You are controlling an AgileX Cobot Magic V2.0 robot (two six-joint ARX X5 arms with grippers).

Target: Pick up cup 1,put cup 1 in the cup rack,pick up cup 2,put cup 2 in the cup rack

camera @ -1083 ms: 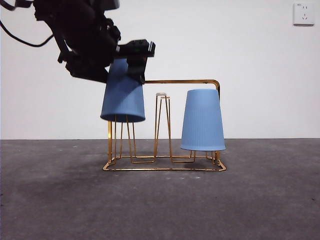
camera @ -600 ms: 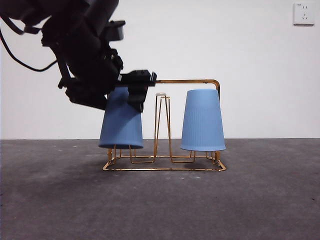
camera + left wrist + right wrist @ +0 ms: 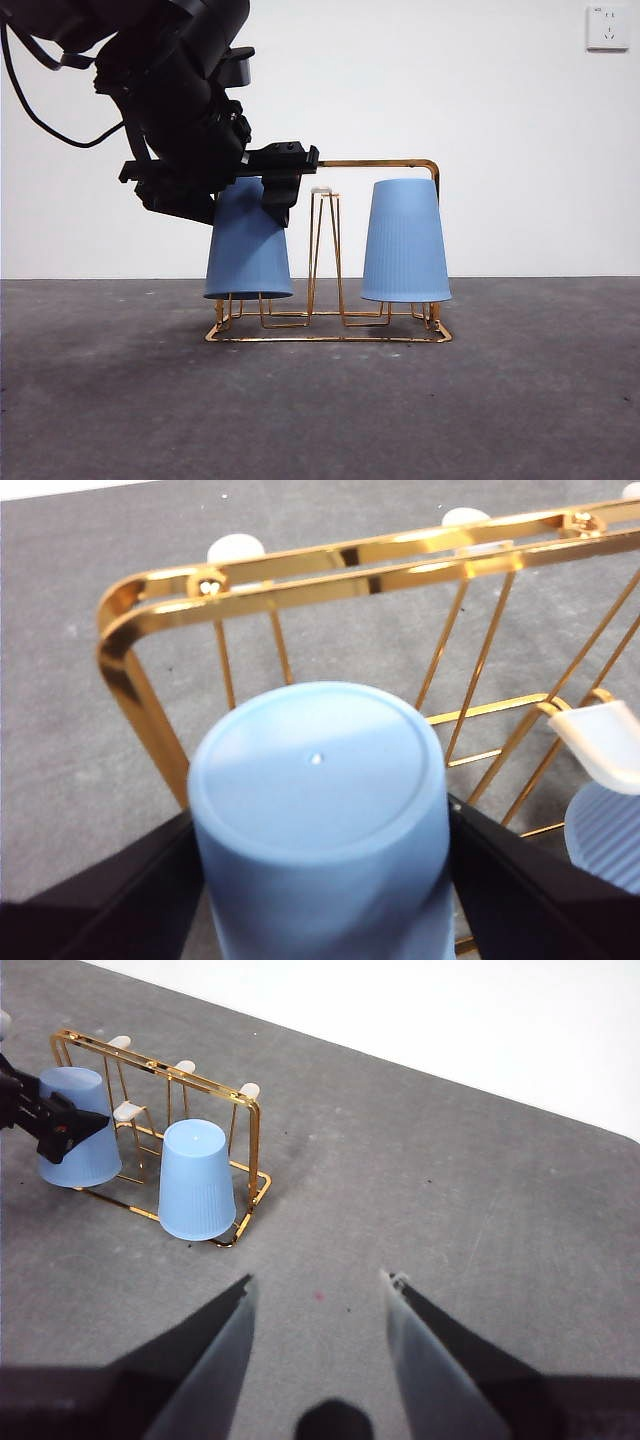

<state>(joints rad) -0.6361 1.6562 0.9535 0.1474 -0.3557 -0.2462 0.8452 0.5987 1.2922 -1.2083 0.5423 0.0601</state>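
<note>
The gold wire cup rack (image 3: 380, 162) stands mid-table. My left gripper (image 3: 272, 182) is shut on the top of an upside-down blue cup (image 3: 248, 250) that sits over the rack's left pegs, its rim just above the base. In the left wrist view the jaws press both sides of this cup (image 3: 320, 770) under the rack's handle bar (image 3: 350, 570). A second blue cup (image 3: 405, 240) sits upside down on the rack's right side. My right gripper (image 3: 318, 1285) is open and empty, well away from the rack (image 3: 250, 1130).
A bare peg with a pale tip (image 3: 322, 190) stands between the two cups. A wall socket (image 3: 607, 27) is at the upper right. The dark grey table (image 3: 520, 400) runs back to a white wall.
The left gripper has lowered the cup over the rack's left pegs and brought it from tilted to nearly upright. The right cup and the rack have not moved.
</note>
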